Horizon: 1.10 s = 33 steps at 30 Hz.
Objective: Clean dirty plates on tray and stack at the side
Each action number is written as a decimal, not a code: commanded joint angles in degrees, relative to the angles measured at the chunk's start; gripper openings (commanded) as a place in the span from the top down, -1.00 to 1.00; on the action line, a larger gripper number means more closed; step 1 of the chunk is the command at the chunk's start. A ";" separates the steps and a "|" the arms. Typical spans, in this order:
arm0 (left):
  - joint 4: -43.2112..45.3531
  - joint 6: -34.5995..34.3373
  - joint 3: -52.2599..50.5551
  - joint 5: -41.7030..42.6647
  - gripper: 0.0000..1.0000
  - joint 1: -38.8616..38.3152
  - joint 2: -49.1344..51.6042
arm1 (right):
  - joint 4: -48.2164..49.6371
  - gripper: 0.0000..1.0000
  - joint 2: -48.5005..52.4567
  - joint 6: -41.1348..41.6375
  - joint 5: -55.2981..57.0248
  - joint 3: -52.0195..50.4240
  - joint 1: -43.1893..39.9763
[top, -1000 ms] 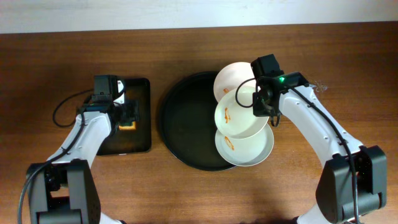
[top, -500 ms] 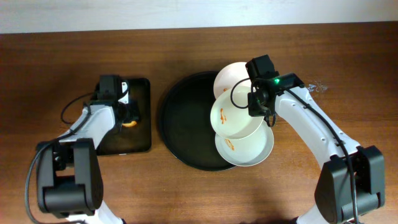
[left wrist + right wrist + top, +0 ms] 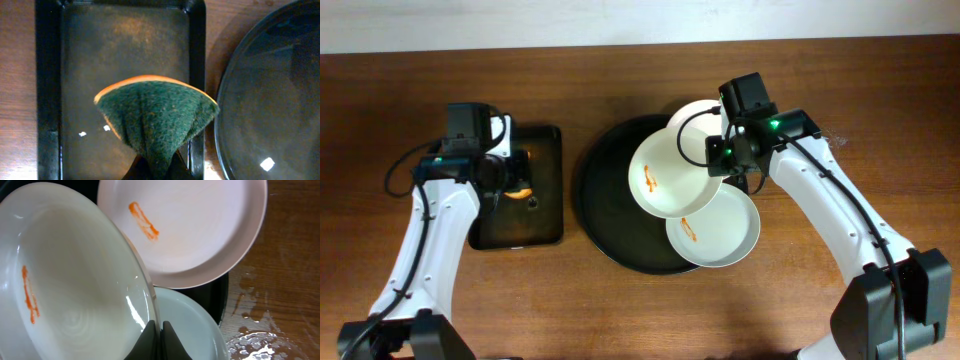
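— Clamped on what, at the right gripper (image 3: 157,340)?
— On the rim of the middle plate (image 3: 672,178), orange-smeared, tilted over the round tray (image 3: 610,190), overlapping the far plate (image 3: 695,118) and the near plate (image 3: 715,235).
— And at the left gripper (image 3: 155,172)?
— Pinched tight on a green sponge (image 3: 155,117), above the rectangular tray (image 3: 125,50).
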 commanded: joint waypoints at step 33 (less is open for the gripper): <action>22.91 -14.49 0.04 26.27 1.00 -21.00 16.83 | -2.71 0.92 2.01 18.21 16.33 1.18 11.98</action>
